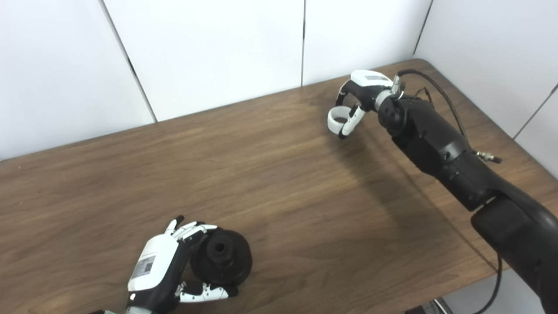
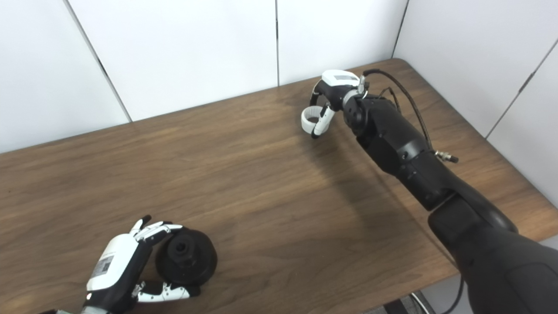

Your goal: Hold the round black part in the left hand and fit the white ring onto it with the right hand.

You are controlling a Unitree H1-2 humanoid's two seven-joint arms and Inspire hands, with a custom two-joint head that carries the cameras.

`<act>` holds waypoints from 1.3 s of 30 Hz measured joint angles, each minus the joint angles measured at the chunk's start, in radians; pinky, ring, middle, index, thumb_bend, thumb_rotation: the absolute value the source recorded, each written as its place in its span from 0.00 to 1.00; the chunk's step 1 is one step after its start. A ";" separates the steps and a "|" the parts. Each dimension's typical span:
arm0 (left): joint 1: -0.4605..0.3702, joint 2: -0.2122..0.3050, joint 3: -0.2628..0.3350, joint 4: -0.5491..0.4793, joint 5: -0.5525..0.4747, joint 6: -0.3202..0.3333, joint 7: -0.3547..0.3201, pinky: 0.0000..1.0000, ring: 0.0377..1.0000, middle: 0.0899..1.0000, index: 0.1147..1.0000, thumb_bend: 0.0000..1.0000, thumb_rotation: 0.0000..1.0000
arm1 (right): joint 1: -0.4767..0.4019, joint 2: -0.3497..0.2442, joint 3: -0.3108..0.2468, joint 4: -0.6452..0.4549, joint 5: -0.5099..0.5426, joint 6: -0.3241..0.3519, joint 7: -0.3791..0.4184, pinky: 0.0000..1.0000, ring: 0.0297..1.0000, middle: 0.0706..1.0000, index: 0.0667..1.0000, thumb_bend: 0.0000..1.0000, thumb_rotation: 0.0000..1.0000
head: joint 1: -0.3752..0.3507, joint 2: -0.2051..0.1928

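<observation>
A wide brown wood-grain desk (image 1: 279,183) is filling most of both views, running back to plain white wall panels (image 1: 209,52) that are closing it off at the far edge and along the right side. The long black right arm (image 1: 440,144) is reaching in from the lower right corner and stretching diagonally across the desk toward its far right part, with a thin black cable (image 1: 436,89) looping along its upper side. At the near left edge, the left robot hand (image 1: 174,268), white-backed with black and white fingers, is wrapping around the round black part (image 1: 222,257), a disc-shaped piece with a raised hub and a centre hole; the fingers are curling over its far rim and the thumb is pressing along its near rim, so the part is sitting low by the desk surface, tilted toward the camera. Far across the desk, the right robot hand (image 1: 359,98) is pinching the small white ring (image 1: 338,117) between its fingertips, holding it above the wood and well apart from the black part.
</observation>
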 measured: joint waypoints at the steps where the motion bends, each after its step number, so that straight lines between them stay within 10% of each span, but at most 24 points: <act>1: 0.000 0.000 0.000 0.000 0.000 0.000 -0.001 1.00 0.83 0.73 0.41 0.52 0.05 | 0.002 0.000 -0.002 0.001 0.005 -0.005 -0.006 0.86 0.92 0.82 0.46 0.56 0.14 | 0.000 0.000; 22: 0.002 -0.013 -0.003 -0.005 0.007 0.010 -0.002 1.00 0.84 0.73 0.41 0.52 0.06 | 0.026 -0.025 0.003 -0.034 0.008 -0.046 -0.009 0.86 0.91 0.79 0.45 0.52 0.13 | 0.041 0.017; 39: 0.006 -0.069 -0.057 -0.025 0.092 0.063 0.002 1.00 0.85 0.73 0.41 0.52 0.06 | 0.098 -0.051 0.029 -0.701 -0.021 -0.030 0.294 0.86 0.92 0.77 0.45 0.52 0.13 | 0.270 0.081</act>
